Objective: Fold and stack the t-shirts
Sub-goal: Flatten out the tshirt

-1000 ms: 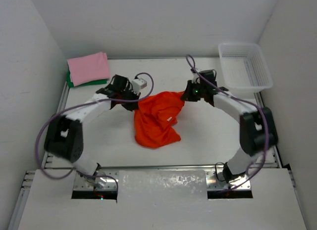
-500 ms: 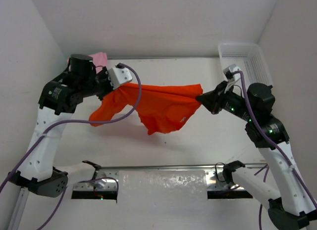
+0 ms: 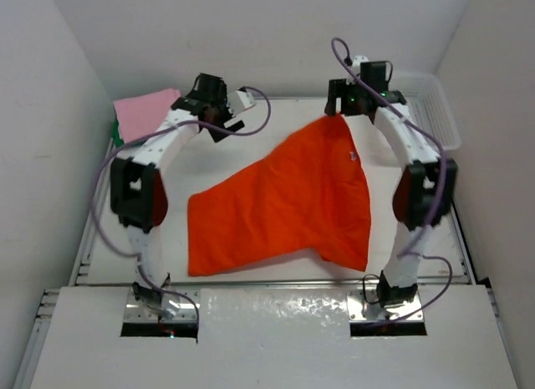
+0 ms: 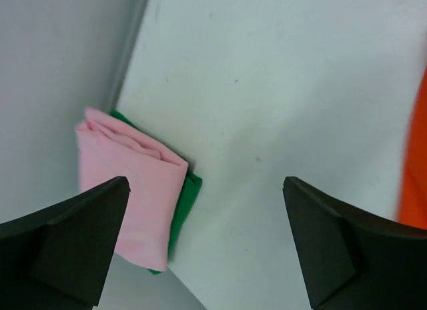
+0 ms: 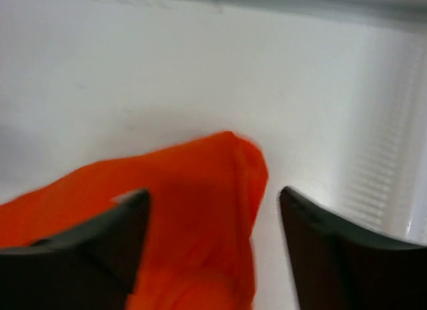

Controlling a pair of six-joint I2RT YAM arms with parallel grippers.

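Orange t-shirt (image 3: 284,201): spread out mid-frame on the table (image 3: 276,125), top corner just below my right gripper (image 5: 213,192).
Right jaws: apart, gripping nothing.
Left gripper (image 4: 205,183): jaws wide apart, empty, above bare table at upper centre-left.
Pink t-shirt (image 4: 127,157): folded, lying on the green t-shirt (image 4: 183,203), upper left corner.
Basket (image 3: 443,121): upper right.

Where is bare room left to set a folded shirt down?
Far left: bare table between the orange shirt and the pink-on-green stack, partly under the left arm. The shirt crowds the middle; the right arm and basket crowd the right.
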